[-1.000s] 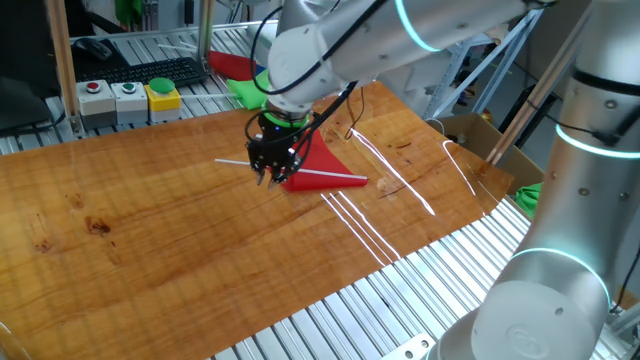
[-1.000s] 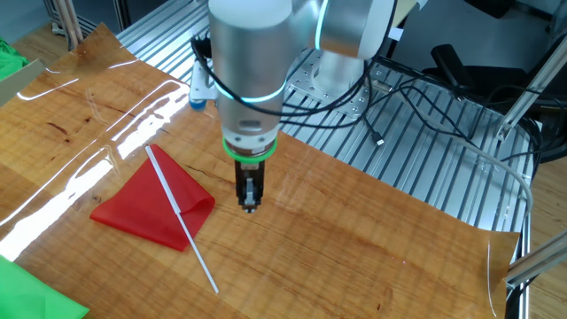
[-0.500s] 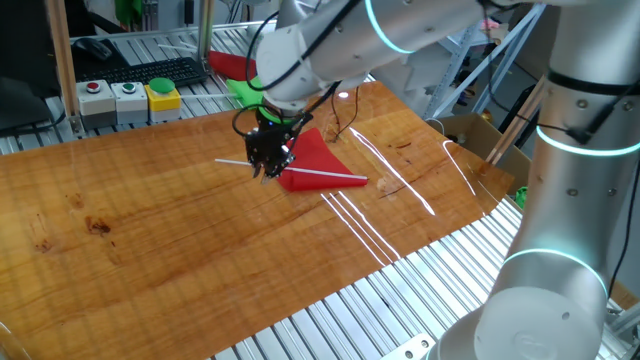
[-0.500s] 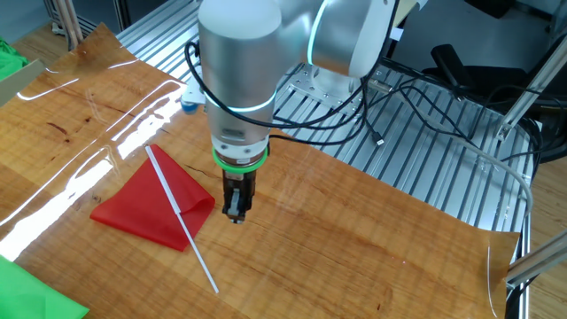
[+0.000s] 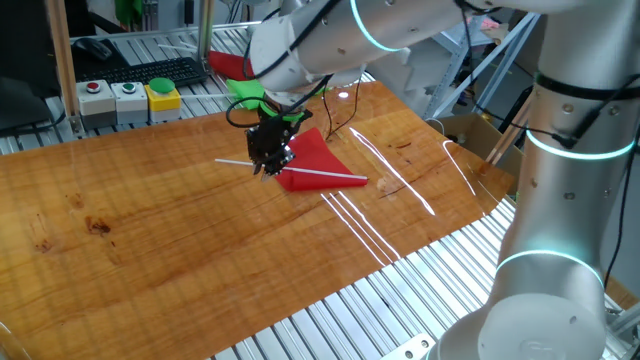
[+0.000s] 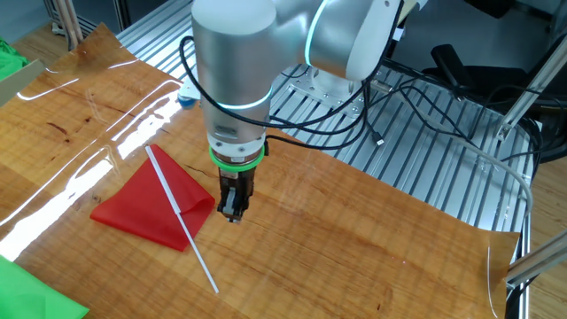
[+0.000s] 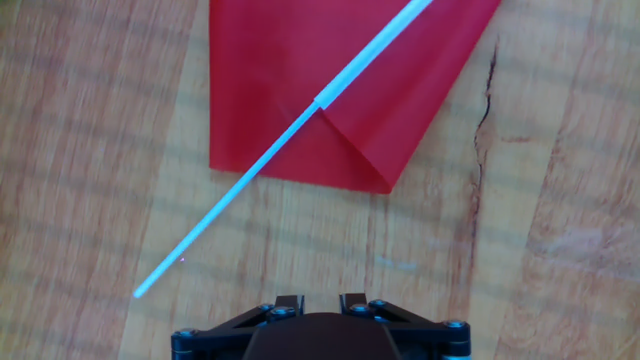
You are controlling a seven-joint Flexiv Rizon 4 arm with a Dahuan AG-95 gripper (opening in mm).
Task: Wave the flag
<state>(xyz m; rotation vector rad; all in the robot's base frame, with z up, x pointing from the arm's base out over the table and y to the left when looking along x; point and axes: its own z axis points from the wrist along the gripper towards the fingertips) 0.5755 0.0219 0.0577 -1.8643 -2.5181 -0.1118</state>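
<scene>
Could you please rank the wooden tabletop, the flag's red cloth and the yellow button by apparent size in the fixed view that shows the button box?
1. Wooden tabletop, by far the largest.
2. Flag's red cloth.
3. Yellow button, smallest, though it sits farther from the camera, so its true size is less certain.

From a fixed camera's feed, the wooden counter shows bright light streaks toward 3 o'clock. At 11 o'clock sit a button box and keyboard. A ribbed metal bed carries the robot arm at 5 o'clock.
</scene>
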